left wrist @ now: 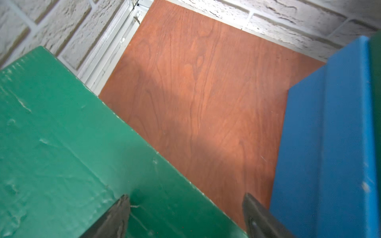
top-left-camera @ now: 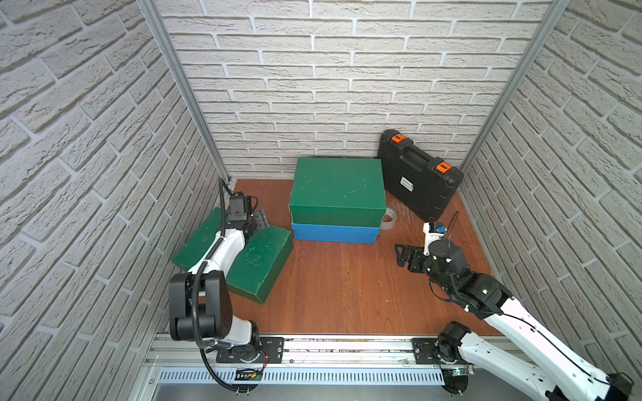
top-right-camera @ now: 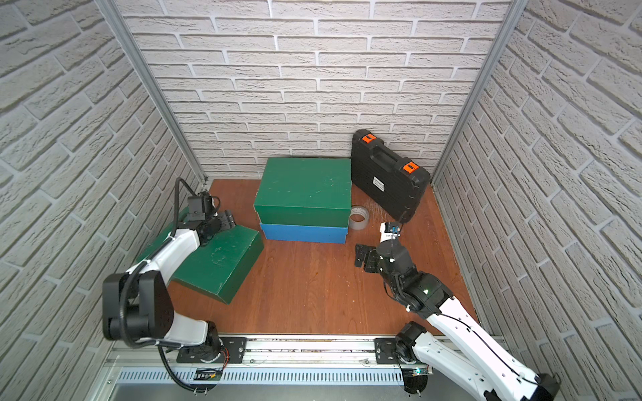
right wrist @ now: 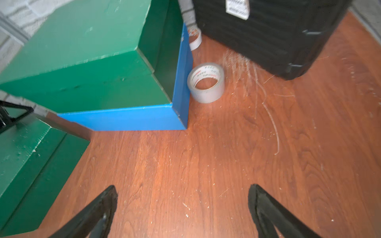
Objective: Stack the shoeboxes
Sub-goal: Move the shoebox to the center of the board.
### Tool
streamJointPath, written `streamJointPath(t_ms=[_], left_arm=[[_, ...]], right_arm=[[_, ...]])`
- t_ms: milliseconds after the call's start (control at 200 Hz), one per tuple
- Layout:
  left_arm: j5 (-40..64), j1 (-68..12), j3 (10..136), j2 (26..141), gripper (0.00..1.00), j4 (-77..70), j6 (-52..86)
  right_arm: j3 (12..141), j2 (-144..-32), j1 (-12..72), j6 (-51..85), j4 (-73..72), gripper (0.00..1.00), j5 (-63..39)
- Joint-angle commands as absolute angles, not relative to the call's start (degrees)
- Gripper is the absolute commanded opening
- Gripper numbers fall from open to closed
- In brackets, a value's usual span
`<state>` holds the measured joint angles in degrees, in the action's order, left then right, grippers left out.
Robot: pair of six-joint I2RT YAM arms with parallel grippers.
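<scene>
Left arm (top-left-camera: pixel 222 248) overhangs the loose green shoebox (top-left-camera: pixel 258 265), left gripper (top-left-camera: pixel 260 220) open at its edge; right gripper (top-left-camera: pixel 399 256) open above the counter (top-left-camera: pixel 347 288).

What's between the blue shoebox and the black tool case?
A grey tape roll lies on the floor, beside the blue shoebox, apart from the black tool case; a second roll sits farther back. Clearest in the right wrist view.

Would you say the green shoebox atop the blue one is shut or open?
Shut: the green shoebox on the blue shoebox wears its scuffed lid flush, no gap showing.
</scene>
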<state>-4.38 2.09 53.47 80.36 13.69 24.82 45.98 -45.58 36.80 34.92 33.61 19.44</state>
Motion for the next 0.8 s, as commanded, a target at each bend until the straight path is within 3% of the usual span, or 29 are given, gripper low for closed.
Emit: streamJointPath(t_ms=[0, 325, 435, 795], left_arm=[[-1.8, 1.4, 48.9, 75.7, 0.86, 18.8, 29.3], [-3.1, 1.1, 45.4, 60.8, 0.98, 22.7, 33.0], [-3.8, 1.1, 41.6, 53.0, 0.98, 22.6, 34.1], [-15.7, 1.2, 22.7, 15.8, 0.98, 26.6, 35.9]], right_arm=[[49.2, -50.8, 43.0, 35.5, 29.4, 1.00, 20.5], [55.9, -73.5, 65.6, 42.3, 11.7, 1.00, 22.0], [55.3, -79.5, 67.0, 45.2, -1.2, 1.00, 13.6], [59.9, -99.1, 68.4, 54.5, -26.9, 1.00, 2.4]])
